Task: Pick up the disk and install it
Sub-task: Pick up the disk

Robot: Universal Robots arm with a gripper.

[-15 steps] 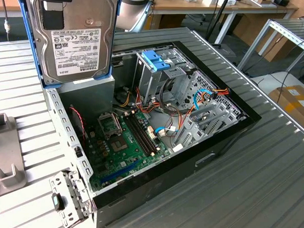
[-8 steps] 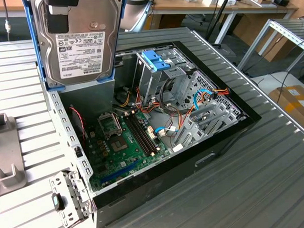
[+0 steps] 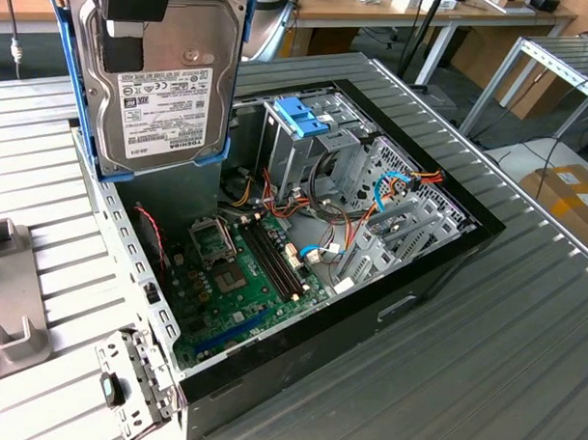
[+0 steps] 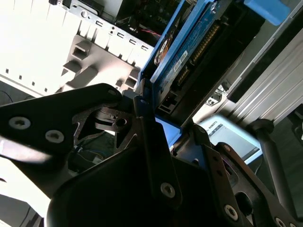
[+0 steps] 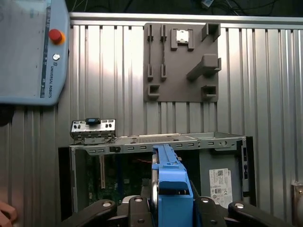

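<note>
a: where is the disk [image 3: 164, 80] right now?
b: up in the air, over the corner of the open computer case [image 3: 437, 283] at the exterior view's left, standing on edge with its label side to the camera. the tool [image 5: 171, 212] is pinching it by its flat faces, one finger on each side. in the first wrist view the disk is edge-on above the case.
a: how would you do this step well?
b: my judgement: hold the pinch firm and the disk square so it doesn't swing. the metal cage [image 3: 325, 154] with the blue bracket [image 3: 302, 114] on top is well apart from the disk, and loose cables [image 3: 397, 185] lie near that cage. so i'd carry the disk high over the green board [image 3: 244, 276] and the wires. a metal drive held by its flat faces could twist if bumped.
a: any writing?
b: a white barcode label with lines of print covers the lower half of the disk's face. a white sticker [image 5: 218, 182] sits on the grey box inside the case. the grey pendant [image 5: 28, 52] on the ribbed surface [image 5: 118, 71] has a line of lettering near its red button [image 5: 56, 35]. i can't make out any print on the grey holder plate [image 5: 182, 61] beyond the case.
</note>
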